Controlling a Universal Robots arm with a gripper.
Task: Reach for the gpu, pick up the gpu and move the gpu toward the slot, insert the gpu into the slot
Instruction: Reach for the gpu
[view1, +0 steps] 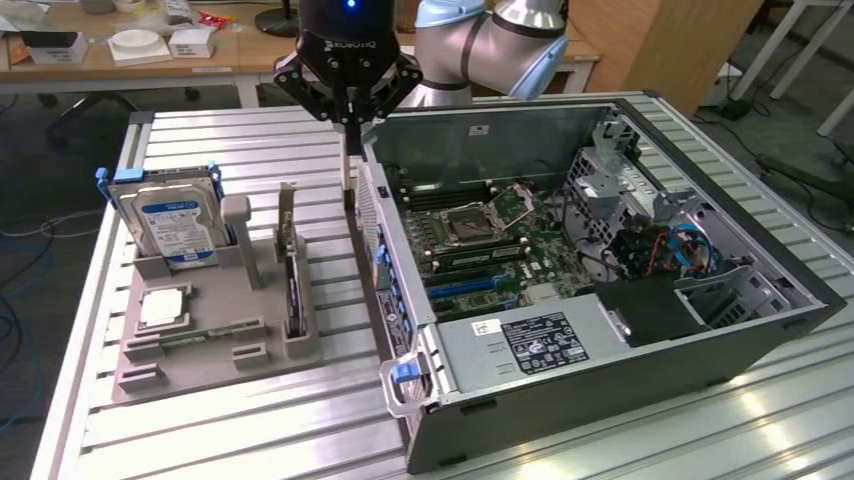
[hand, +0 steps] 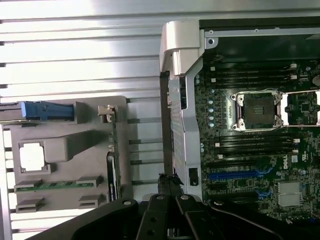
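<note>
One card, the gpu (view1: 292, 280), stands on edge in the grey holder (view1: 200, 360) beside the gripper (view1: 350, 197), probably so that its upper edge is easy to pinch. The gripper's fingers are pressed together, empty, between the holder and the computer case (view1: 601, 400).

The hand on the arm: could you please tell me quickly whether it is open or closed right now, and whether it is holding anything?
Hand: closed, with nothing visible in its grip; the gpu stands in the tray.
</note>
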